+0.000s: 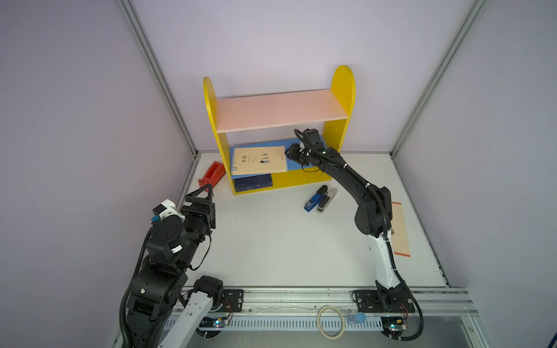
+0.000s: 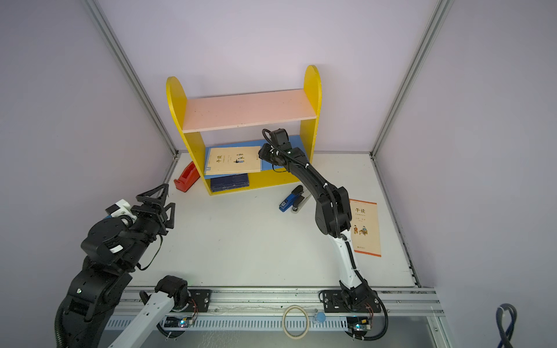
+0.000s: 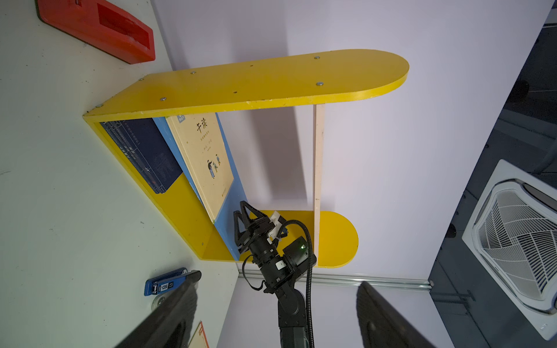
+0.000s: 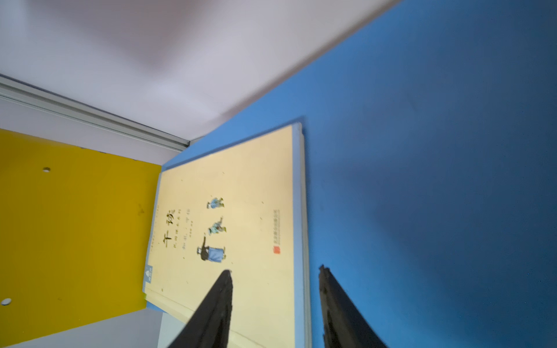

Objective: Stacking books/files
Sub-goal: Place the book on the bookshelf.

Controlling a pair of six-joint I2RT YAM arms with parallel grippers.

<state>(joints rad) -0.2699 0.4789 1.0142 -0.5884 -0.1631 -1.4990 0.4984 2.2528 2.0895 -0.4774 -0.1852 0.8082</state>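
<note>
The left arm (image 1: pixel 165 238) was folded close to its base at the near left side, with the elbow high and the wrist turned forward. The left gripper (image 2: pixel 169 195) hung in the air, and its two black fingers (image 3: pixel 177 304) stood wide apart. The right arm (image 1: pixel 346 177) was stretched far forward and toward the middle: its white lower link (image 1: pixel 384 259) rose from the base, the black elbow was bent, and the forearm went on to the wrist. The right gripper (image 4: pixel 274 271) pointed toward the left side, held well above the table and slanted downward. Its fingers (image 4: pixel 217 307) were apart by a moderate gap, less wide than those of the left gripper. The two grippers were well apart from each other.
</note>
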